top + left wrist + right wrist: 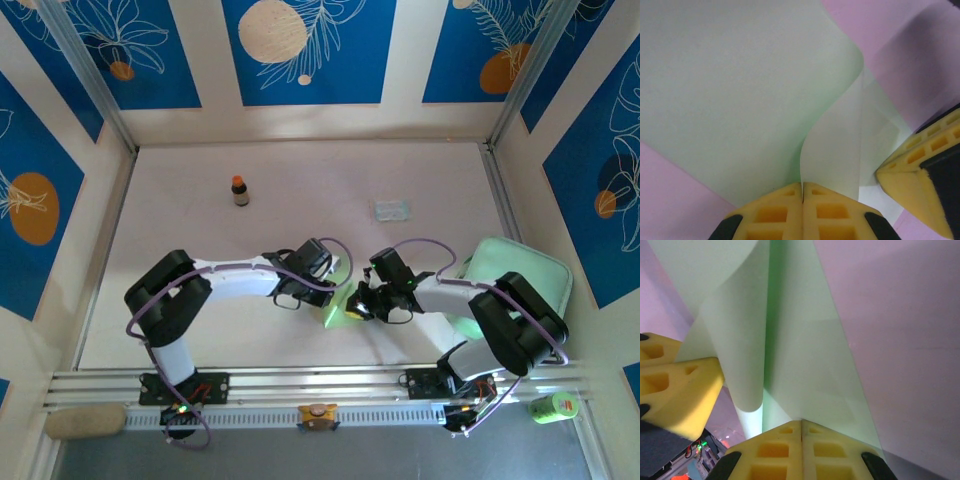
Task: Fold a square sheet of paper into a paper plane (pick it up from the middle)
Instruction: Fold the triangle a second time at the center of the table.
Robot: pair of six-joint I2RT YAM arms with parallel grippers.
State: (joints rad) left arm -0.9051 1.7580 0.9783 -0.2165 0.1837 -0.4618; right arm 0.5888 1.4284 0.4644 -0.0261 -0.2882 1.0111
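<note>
Right now both arms are meeting over the near middle of the table (200, 230), and the square sheet of paper (334, 308) is sitting between them, curling over on itself. The left gripper (802, 186) is pinching the sheet with its pads pressed fully together. The right gripper (801, 422) is doing the same just beside it, pads clamped with paper between them. By the look of it, an early fold is being formed: one part is rolling over the other, with no crease pressed flat yet. The next move is calling for lining the edges up, then flattening the bend against the table. Counting up: one sheet, two grippers, one brown bottle (240, 190) and one clear packet (393, 210) lying well apart on the far side, and one mint tray (525, 262) under the right arm.
</note>
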